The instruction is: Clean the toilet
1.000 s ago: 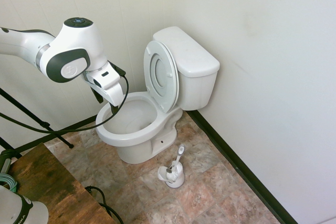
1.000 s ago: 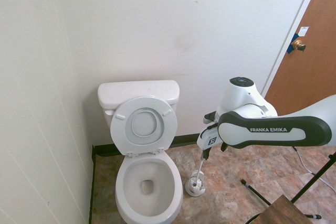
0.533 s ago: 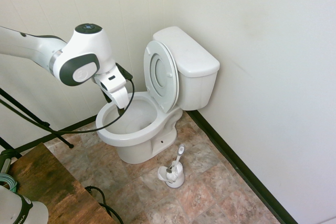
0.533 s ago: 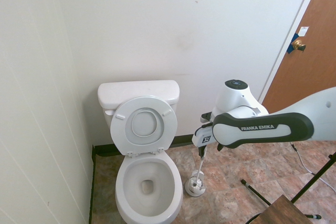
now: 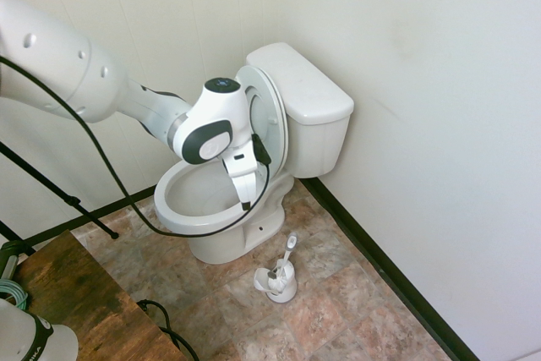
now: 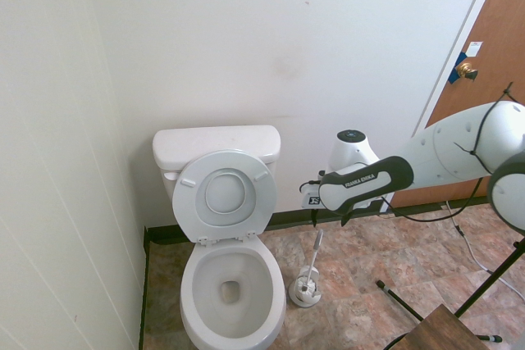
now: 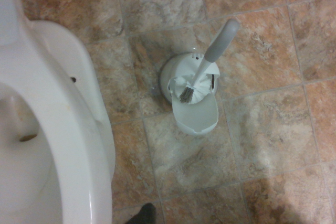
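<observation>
**Reaching for the brush beside the toilet**

I am a white robot arm in a small bathroom with a stone-patterned tile floor (image 7: 262,129). The toilet (image 5: 228,200) stands against the back wall near the corner, its seat and lid (image 6: 225,196) both raised and leaning on the tank (image 6: 216,147), so the oval bowl is open. On the floor just beside the bowl, apart from it, sits a small white brush holder (image 7: 193,100) with its flap open. The toilet brush (image 7: 205,64) stands in it, bristles down in the cup, its grey handle (image 7: 221,41) leaning away at a tilt.

My gripper (image 5: 246,198) points straight down and hangs above the floor between the bowl's rim and the holder, higher than the handle's top. Its fingers are spread as wide as they go. It holds nothing and touches nothing.

As I judge it, the step in hand is picking up the brush; no cleaning has begun. To do it well, I should come down over the upper part of the grey handle, turning my wrist so the open fingers stand on either side of the slanted shaft. I should close only once the handle is between them. Then I should lift along the handle's lean, so the bristles clear the cup without tipping the light holder or dragging it across the tiles.
</observation>
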Controlling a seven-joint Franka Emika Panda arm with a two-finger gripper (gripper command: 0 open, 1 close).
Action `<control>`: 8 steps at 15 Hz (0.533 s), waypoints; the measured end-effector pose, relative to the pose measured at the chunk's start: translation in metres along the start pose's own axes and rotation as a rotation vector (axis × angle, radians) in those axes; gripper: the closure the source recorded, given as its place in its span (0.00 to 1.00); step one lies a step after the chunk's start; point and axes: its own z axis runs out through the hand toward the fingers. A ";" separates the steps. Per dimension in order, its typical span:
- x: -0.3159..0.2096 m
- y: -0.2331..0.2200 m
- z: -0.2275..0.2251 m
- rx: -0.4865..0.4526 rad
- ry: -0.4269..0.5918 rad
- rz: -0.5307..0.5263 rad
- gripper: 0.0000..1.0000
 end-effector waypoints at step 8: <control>0.049 -0.058 0.059 -0.055 -0.076 0.153 0.00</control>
